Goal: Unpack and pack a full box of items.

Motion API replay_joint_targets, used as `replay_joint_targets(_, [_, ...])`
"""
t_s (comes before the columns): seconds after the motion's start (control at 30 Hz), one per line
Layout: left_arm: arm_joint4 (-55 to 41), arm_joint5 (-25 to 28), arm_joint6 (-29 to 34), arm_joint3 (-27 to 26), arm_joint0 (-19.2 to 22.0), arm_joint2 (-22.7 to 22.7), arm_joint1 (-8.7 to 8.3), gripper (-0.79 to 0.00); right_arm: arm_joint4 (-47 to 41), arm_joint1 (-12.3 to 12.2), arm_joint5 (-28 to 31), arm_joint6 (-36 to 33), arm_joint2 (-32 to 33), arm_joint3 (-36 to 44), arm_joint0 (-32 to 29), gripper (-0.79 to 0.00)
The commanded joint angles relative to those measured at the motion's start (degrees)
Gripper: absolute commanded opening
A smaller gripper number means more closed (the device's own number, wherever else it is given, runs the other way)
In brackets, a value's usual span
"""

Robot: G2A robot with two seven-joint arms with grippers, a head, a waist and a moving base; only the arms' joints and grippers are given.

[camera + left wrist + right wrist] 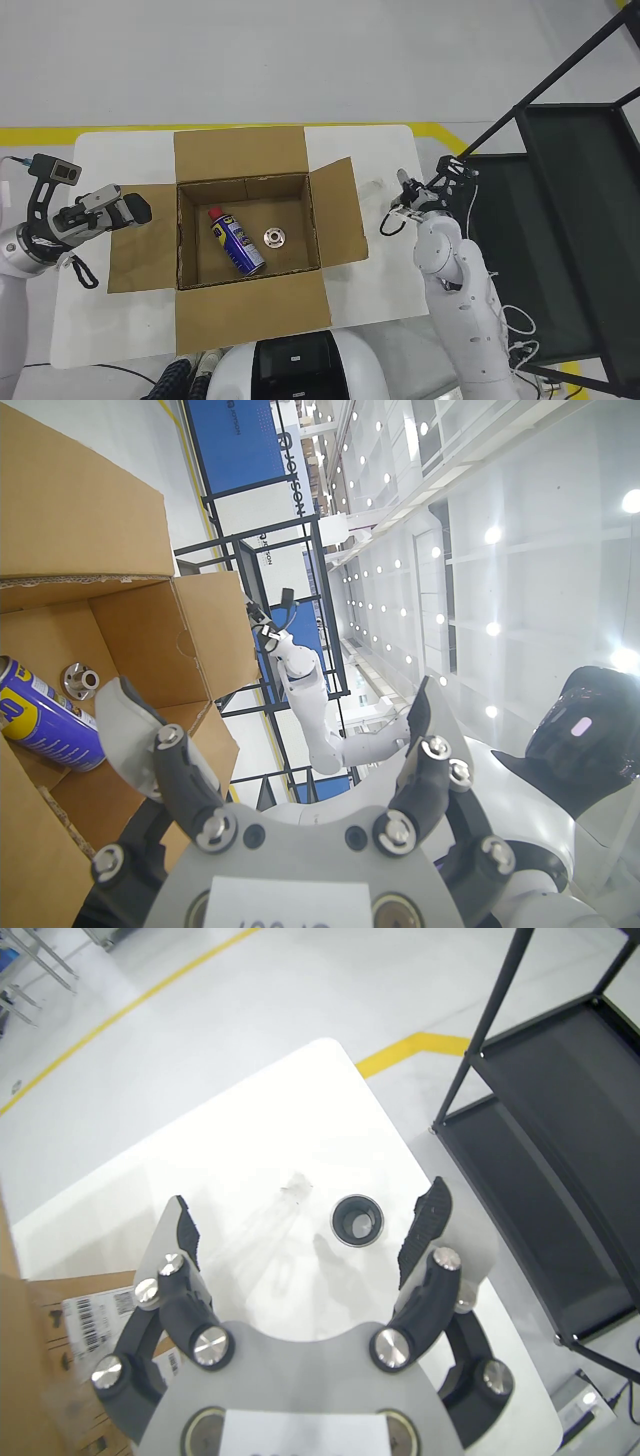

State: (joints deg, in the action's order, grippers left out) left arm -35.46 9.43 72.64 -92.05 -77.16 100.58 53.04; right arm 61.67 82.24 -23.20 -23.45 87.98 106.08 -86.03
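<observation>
Black ring [358, 1223] below right end effector [310, 1200]

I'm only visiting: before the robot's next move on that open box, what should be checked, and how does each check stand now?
1. Flaps of the box folded out: ok.
2. The can lies inside, nothing over it: ok.
3. The flange sits beside it on the floor: ok.
4. The left gripper open, empty: ok.
5. The right gripper open, empty, above the tube standing on the table: ok.
6. Which item goes next: cannot tell.

Bright even light, ceiling lamps [492, 534] glaring, soft shadows
</observation>
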Motion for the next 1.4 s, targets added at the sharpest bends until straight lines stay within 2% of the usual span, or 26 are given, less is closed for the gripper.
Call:
replay_joint_targets(0.0, [0.0, 0.0, 0.0, 0.0, 0.0, 0.0, 0.00, 0.000, -0.2, -0.2, 2.8, -1.1, 0.1, 3.7, -1.6, 0.000])
replay_joint_targets(0.17, [0.0, 0.0, 0.0, 0.0, 0.0, 0.0, 0.00, 0.000, 1.9, -0.9, 10.3, -6.8, -0.8, 11.7, -4.3, 0.000])
replay_joint_targets(0.3, [0.0, 0.0, 0.0, 0.0, 0.0, 0.0, 0.00, 0.000, 5.6, -1.2, 15.2, -8.5, -4.0, 16.3, -5.3, 0.000])
replay_joint_targets(0.47, [0.0, 0.0, 0.0, 0.0, 0.0, 0.0, 0.00, 0.000, 12.8, -1.4, 19.8, -11.2, -11.2, 16.7, -3.7, 0.000])
replay_joint_targets(0.6, [0.0, 0.0, 0.0, 0.0, 0.0, 0.0, 0.00, 0.000, 15.2, -1.2, 21.9, -15.9, -17.1, 14.0, 0.4, 0.000])
replay_joint_targets(0.8, [0.0, 0.0, 0.0, 0.0, 0.0, 0.0, 0.00, 0.000, 16.4, -0.1, 20.6, -20.1, -25.7, 6.6, 8.0, 0.000])
replay_joint_targets(1.13, [0.0, 0.0, 0.0, 0.0, 0.0, 0.0, 0.00, 0.000, 11.1, 3.7, 10.5, -26.7, -37.0, -12.3, 22.1, 0.000])
replay_joint_targets(1.37, [0.0, 0.0, 0.0, 0.0, 0.0, 0.0, 0.00, 0.000, 11.4, 3.9, 9.8, -27.4, -37.6, -13.3, 22.7, 0.000])
